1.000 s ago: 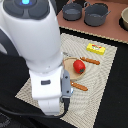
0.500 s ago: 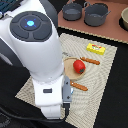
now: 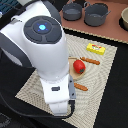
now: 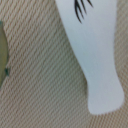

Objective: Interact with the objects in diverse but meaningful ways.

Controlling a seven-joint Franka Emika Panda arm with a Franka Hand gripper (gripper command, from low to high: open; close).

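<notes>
White fish (image 4: 95,55) sits right under your wrist camera, long axis running eleven to five o'clock across the woven mat (image 4: 40,85); finger state can't be told.

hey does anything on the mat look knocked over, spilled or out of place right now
Nothing stands out. The red tomato sits on the tan plate, the yellow box lies flat on the woven mat, and the white fish lies flat, undamaged.
</notes>
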